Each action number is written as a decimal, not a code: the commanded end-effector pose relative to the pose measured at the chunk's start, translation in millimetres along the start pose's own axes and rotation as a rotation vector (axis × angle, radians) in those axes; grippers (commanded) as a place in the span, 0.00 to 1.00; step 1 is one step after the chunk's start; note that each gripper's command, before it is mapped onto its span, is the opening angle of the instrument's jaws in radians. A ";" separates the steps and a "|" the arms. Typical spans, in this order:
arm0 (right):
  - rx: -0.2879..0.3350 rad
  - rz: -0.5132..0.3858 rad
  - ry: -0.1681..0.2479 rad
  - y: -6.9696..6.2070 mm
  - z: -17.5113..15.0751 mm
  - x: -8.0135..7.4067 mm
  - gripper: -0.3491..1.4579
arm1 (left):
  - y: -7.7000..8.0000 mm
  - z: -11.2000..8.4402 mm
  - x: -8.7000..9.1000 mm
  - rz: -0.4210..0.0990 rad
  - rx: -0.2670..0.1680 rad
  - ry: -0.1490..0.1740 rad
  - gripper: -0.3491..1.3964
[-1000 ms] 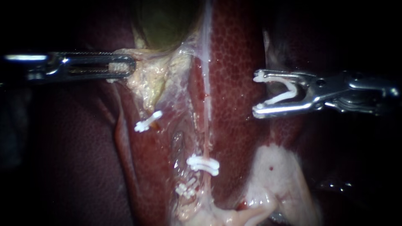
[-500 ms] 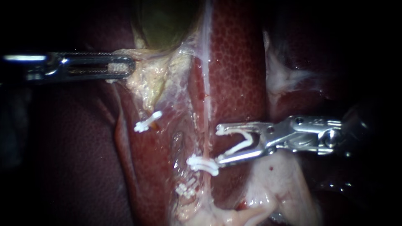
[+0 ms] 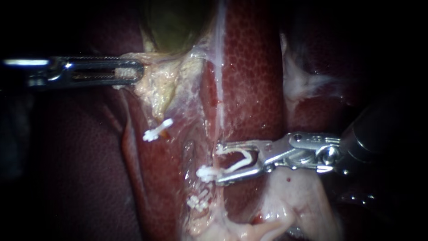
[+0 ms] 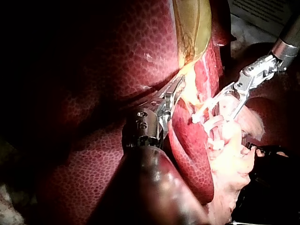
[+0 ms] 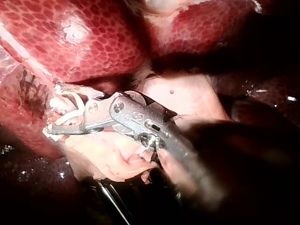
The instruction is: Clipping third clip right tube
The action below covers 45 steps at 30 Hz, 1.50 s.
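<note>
White clip (image 3: pixel 243 154), spread wide, sits gripped in the right instrument's (image 3: pixel 219 163) jaws at the right tube (image 3: pixel 220 120), just above a placed clip (image 3: pixel 206 173). The left instrument's (image 3: pixel 139 71) jaws clamp pale tissue (image 3: pixel 156 85).

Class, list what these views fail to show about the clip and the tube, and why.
Endoscope view: whether the right tube lies inside the open clip; jaws of the right instrument and a shut clip overlap it.
Left wrist view: tips of the left instrument, buried in pale tissue.
Right wrist view: tube, behind clip.
</note>
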 end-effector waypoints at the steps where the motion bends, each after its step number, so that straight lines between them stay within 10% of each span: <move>1: -0.007 0.001 -0.002 0.3 -0.1 -0.1 0.49 | 0.0 0.0 0.0 0.000 0.000 0.000 0.08; 45: -0.005 0.019 0.001 1.9 2.6 0.2 0.49 | -0.3 0.1 0.2 0.000 -0.003 -0.002 0.08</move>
